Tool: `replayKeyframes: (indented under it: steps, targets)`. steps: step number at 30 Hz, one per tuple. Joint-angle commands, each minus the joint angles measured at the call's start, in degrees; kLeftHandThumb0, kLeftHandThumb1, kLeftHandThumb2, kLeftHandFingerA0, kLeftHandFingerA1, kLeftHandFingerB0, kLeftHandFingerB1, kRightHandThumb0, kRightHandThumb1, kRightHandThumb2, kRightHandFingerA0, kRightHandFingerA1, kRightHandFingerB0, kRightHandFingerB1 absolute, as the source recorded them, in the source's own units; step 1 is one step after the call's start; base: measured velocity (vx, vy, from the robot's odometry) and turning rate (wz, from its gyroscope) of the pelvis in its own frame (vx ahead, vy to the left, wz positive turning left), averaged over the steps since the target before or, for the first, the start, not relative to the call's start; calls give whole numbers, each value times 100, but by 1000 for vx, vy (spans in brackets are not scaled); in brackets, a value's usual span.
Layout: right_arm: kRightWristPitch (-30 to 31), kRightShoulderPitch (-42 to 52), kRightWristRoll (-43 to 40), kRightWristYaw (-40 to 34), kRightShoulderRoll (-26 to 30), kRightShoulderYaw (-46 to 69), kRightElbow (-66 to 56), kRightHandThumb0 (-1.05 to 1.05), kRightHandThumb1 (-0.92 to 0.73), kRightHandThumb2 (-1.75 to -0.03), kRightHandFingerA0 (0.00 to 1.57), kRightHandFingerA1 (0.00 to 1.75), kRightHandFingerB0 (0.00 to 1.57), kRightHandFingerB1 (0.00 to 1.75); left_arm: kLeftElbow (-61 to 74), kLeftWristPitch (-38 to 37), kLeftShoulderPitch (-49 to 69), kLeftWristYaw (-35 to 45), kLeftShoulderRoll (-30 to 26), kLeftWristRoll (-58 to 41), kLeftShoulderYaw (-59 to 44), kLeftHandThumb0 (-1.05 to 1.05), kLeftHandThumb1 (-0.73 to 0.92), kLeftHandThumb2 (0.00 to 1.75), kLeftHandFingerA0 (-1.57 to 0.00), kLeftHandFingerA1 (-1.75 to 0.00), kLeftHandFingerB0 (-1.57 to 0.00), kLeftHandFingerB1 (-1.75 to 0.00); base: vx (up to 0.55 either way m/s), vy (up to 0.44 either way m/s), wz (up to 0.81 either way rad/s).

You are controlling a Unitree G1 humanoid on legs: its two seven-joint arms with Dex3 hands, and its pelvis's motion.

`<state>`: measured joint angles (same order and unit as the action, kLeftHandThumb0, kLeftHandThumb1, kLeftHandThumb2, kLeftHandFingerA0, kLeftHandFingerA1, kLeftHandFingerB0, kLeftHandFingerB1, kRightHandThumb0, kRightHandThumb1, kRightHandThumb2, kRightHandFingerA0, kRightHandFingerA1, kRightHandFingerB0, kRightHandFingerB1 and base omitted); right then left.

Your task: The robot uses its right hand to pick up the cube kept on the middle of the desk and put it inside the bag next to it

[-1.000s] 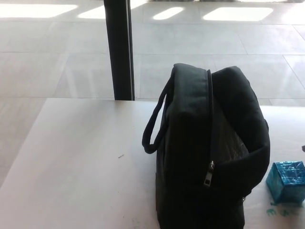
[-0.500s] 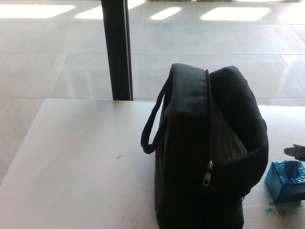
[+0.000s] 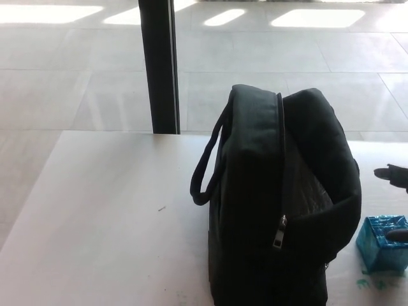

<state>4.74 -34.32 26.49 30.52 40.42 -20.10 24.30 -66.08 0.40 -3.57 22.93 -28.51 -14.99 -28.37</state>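
A shiny blue cube sits on the white desk at the lower right, just to the right of the black bag. The bag stands upright with its zip open along the top and a loop handle on its left side. Only part of my right hand shows at the right edge. One black fingertip hovers above and behind the cube, and another fingertip lies over the cube's top right. The two are wide apart, so the hand is open. The rest of the hand is out of frame.
A dark vertical post stands beyond the desk's far edge, with a pale tiled floor behind it. Small teal marks lie on the desk in front of the cube.
My right hand has moved: the upper fingertip has risen away from the cube and a lower fingertip now shows over its top. The cube and bag stay put; the view shifted slightly.
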Motion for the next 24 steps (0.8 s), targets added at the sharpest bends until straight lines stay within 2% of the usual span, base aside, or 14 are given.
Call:
replayKeyframes:
  steps: [1,3,4,5,7,8,15,16,19,20,21,22,23,24]
  targets:
    - [-110,168,178,108,64,-86,-18,-90,-52,-91,0,4,10,23,31,-4,-17,-39,-105,-64,-9,-105,58,92,-29,-156,-23,-146,0,0,0]
    - [-155,195,223,119,47,-147,-36,-90,-53,-91,0,5,10,22,-11,-2,-45,-19,-109,-77,-20,-105,58,91,-29,-155,-23,-144,0,0,0]
    - [-143,209,208,114,-5,-154,-78,-87,-55,-59,0,8,5,29,-5,-10,-48,-1,-110,-69,-9,-105,59,91,-29,-154,-22,-143,0,0,0]
    - [-131,215,198,114,-38,-158,-104,-92,-54,-92,0,1,9,21,-6,-12,-53,11,-109,-66,-4,-105,59,90,-28,-152,-22,-142,0,0,0]
    - [-140,177,218,102,-100,-188,-80,-94,-54,-93,0,0,8,20,-38,-33,-72,4,-105,-54,6,-105,58,90,-29,-154,-22,-143,0,0,0]
    - [-151,142,242,93,-144,-217,-89,-93,-54,-92,0,1,8,21,-56,-11,-85,2,-112,-74,-14,-105,56,92,-32,-160,-23,-147,0,0,0]
    - [-122,45,297,194,-314,-264,-124,-91,-53,-93,0,2,7,26,-55,-6,-102,-13,-128,-64,-3,-105,60,92,-31,-157,-22,-144,0,0,0]
    - [-95,53,304,218,-329,-264,-144,-91,-55,-63,0,9,8,30,-55,-6,-103,-12,-129,-66,-5,-105,60,92,-31,-157,-23,-144,0,0,0]
    - [-78,82,372,334,-299,-327,-146,-82,-52,-59,0,12,8,28,-48,-28,-92,20,-118,-71,-4,-105,60,92,-32,-160,-24,-148,0,0,0]
    - [102,29,437,577,-271,-422,-90,-86,-50,-88,0,8,5,23,0,-6,-86,-16,-111,-66,2,-105,60,94,-32,-159,-23,-146,0,0,0]
    - [179,-23,525,733,-238,-525,-7,-84,-50,-58,0,17,7,30,20,8,-91,-37,-113,-64,4,-105,60,94,-31,-159,-22,-145,0,0,0]
    - [217,-81,642,850,-198,-658,107,-78,-34,-74,0,16,6,33,-7,2,-111,-43,-127,-55,8,-105,61,93,-32,-158,-23,-144,0,0,0]
    - [275,-118,709,925,-187,-742,173,-73,-45,-85,0,14,8,30,-36,-4,-126,-55,-135,-44,14,-82,0,103,-46,-109,-19,-92,0,0,0]
    - [312,-142,754,984,-177,-804,215,-73,-45,-85,0,14,8,30,-17,1,-124,-58,-137,-43,17,-82,0,103,-46,-109,-19,-92,0,0,0]
